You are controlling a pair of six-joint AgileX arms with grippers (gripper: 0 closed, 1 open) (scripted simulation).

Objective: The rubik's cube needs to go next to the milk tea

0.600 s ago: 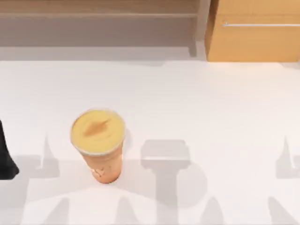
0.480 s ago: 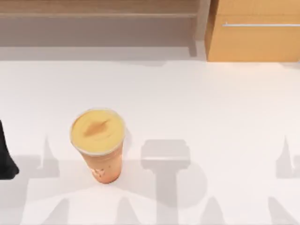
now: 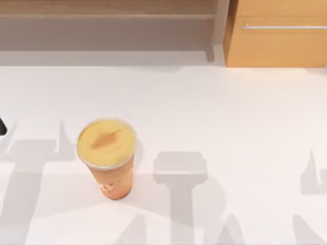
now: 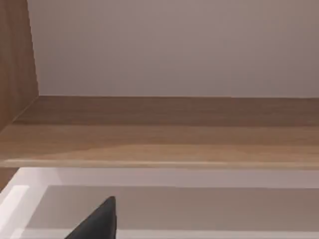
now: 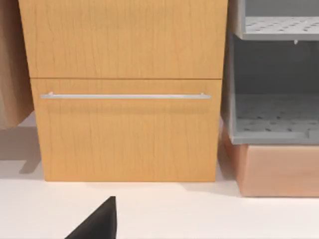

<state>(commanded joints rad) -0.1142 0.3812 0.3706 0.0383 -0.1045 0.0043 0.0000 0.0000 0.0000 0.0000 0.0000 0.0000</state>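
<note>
A: Status on the task?

B: Not started, far as I can judge. The milk tea (image 3: 107, 155) stands upright on the white table (image 3: 230, 117), around 8 o'clock from table center in the top view. Nothing's beside it. Can't place the rubik's cube from these views, so the pick and the set-down are both left.

A: Arms?

B: Left gripper (image 3: 2, 127): just a dark sliver at the 9 o'clock edge of the top view, well apart from the cup. One dark fingertip (image 4: 97, 221) pokes into the left wrist view, facing a wooden shelf (image 4: 159, 129). Spread or pressed together? Can't tell. Right gripper: same deal, one fingertip (image 5: 97, 221) in the right wrist view, can't tell its state either. It's facing a wood cabinet (image 5: 124, 89) w/ a drawer handle (image 5: 124, 96).

A: Containers?

B: Cup's lidded, yellowish lid w/ a brown smudge, orange-tan drink inside, looks full. Beside the cabinet, grey racks (image 5: 274, 89), empty as far as I can see.
</note>
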